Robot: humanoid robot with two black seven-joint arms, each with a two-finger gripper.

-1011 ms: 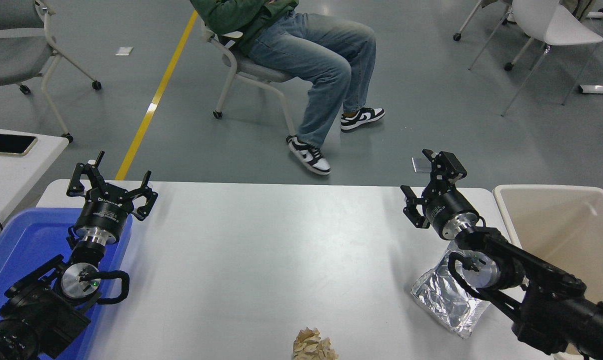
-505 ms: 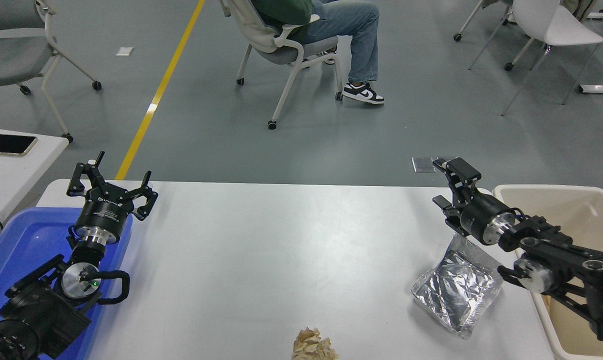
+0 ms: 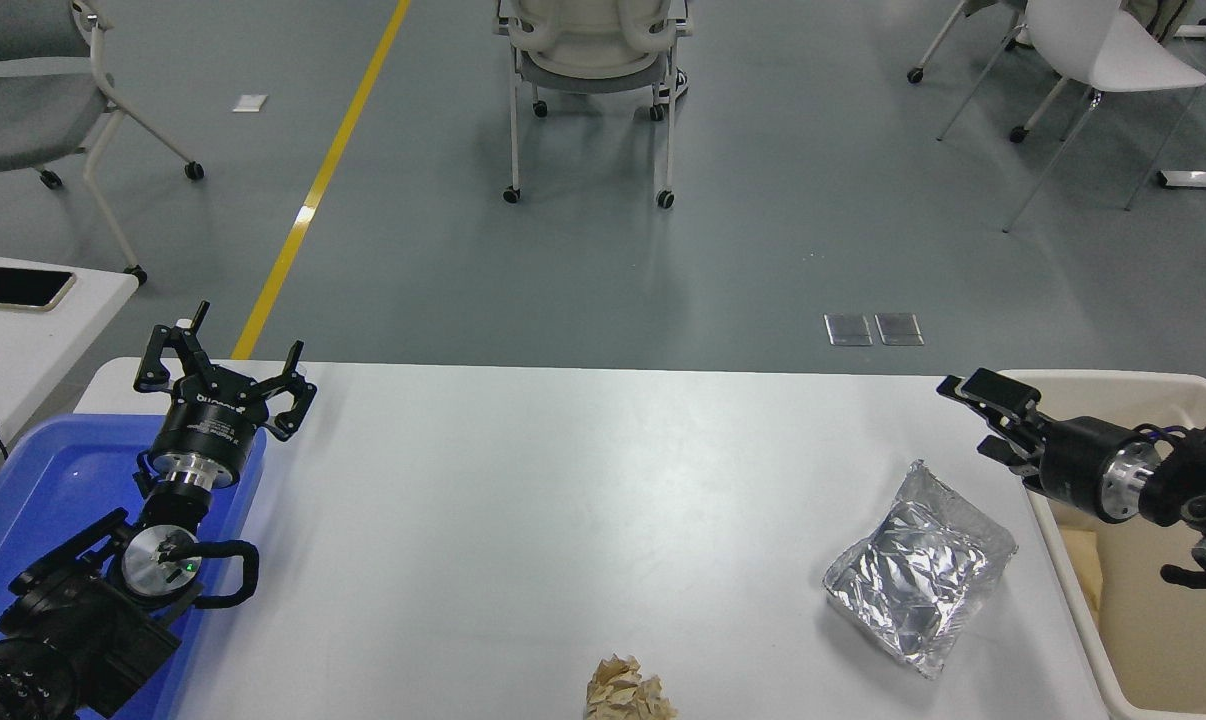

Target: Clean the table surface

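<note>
Beige bin [image 3: 1163, 395] holding tan scrap, right gripper [image 3: 985, 418] above rim

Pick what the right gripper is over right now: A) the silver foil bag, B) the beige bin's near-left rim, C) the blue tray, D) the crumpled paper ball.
B: the right gripper sits at the rim of the beige bin, apart from the silver foil bag on the table surface.
</note>
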